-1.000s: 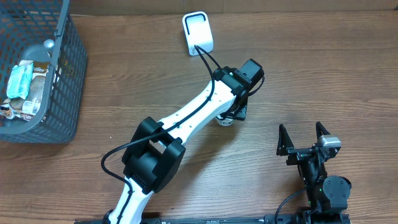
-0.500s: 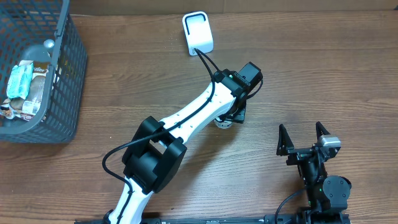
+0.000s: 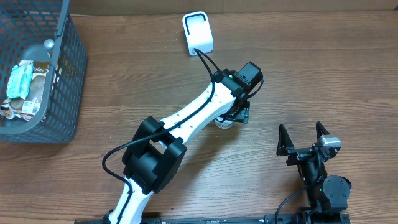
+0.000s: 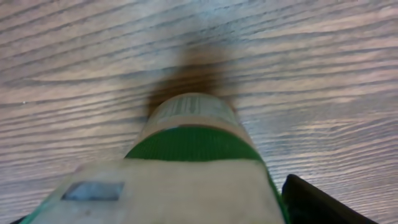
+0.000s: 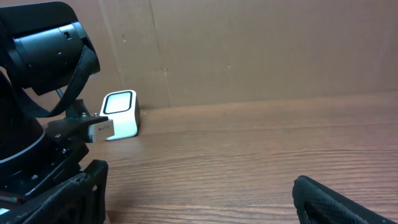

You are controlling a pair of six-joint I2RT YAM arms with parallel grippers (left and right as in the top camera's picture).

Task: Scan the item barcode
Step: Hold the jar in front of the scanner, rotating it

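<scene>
The item (image 4: 193,143) is a tan container with a green band and a pale barcode label at its far end. It fills the left wrist view, standing upright on the wood. From above only its pale end (image 3: 222,123) shows under my left gripper (image 3: 232,116). The left gripper (image 4: 168,211) straddles it with jaws open, and the right-hand finger (image 4: 323,205) stands just off the green edge. The white scanner (image 3: 198,32) stands at the back of the table, also seen as a white scanner (image 5: 120,114). My right gripper (image 3: 305,138) rests open and empty near the front right (image 5: 199,193).
A dark wire basket (image 3: 68,74) holding packaged goods (image 3: 25,87) sits at the far left. A black cable (image 3: 208,57) runs along the left arm. A brown cardboard wall (image 5: 261,50) stands behind the table.
My left gripper's jaws have spread wider around the item, one finger now sticking out further to the right. The item has barely shifted. The right arm is still.
</scene>
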